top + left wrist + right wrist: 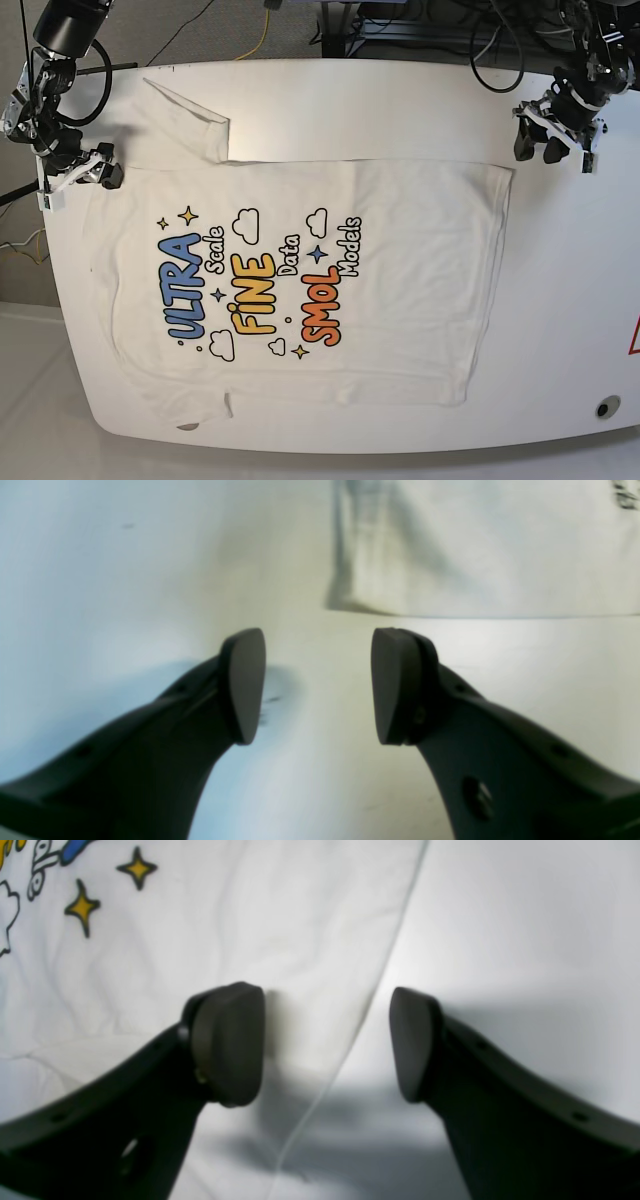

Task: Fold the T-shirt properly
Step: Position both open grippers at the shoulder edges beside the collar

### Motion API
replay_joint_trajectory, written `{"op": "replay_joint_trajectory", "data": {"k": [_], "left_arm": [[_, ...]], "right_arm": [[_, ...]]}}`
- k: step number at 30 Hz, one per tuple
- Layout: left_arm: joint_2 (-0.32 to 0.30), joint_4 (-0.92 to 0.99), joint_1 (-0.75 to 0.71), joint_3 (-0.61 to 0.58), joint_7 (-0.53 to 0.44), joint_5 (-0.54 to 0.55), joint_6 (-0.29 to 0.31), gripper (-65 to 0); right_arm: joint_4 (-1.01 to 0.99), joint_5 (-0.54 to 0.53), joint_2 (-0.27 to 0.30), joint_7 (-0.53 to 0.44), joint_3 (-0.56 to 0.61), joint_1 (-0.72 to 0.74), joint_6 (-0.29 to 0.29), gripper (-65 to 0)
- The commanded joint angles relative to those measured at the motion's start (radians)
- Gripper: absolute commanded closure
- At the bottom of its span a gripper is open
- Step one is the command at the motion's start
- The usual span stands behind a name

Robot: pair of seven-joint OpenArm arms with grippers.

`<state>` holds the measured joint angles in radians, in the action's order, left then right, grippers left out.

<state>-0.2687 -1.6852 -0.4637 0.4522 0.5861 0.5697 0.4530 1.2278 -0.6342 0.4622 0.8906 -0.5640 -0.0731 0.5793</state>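
The T-shirt (pixel 300 280) lies spread flat, print side up, across the middle of the white table (pixel 560 330), its collar end toward the base view's left and its hem toward the right. The coloured lettering runs sideways across the chest, with clouds and stars around it. One sleeve (pixel 185 120) is laid out toward the far edge of the table; the other sits at the near edge, slightly bunched. The cloth shows light wrinkles but no fold across the body. The right gripper (pixel 327 1040) hangs over the shirt's edge near the shoulder, fingers apart and nothing between them (one finger over cloth, the other over bare table; two yellow stars (pixel 110 887) show close by). The left gripper (pixel 317 685) is above bare table just beside the shirt's far hem corner (pixel 350 600), jaws likewise spread and empty. Dark cables (pixel 490 50) lie beyond the table's far edge.
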Motion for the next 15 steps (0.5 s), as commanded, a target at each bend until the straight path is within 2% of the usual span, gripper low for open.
{"op": "replay_joint_trajectory", "data": {"k": [1, 7, 15], "left_arm": [[0.001, -0.005, -0.001, 0.010, -0.010, 0.008, 0.014, -31.6], [0.007, 0.000, 0.007, -0.012, -0.014, 0.008, 0.007, -31.8], [0.005, 0.024, 0.025, -0.023, -0.009, 0.024, -0.013, -31.9]], "right_arm": [[0.006, 0.001, 0.005, 0.025, 0.008, 0.001, -0.001, -40.4], [0.001, 0.007, 0.009, 0.024, 0.058, 0.005, 0.004, -40.3], [0.000, 0.007, 0.011, 0.023, 0.066, 0.006, 0.005, -40.0]]}}
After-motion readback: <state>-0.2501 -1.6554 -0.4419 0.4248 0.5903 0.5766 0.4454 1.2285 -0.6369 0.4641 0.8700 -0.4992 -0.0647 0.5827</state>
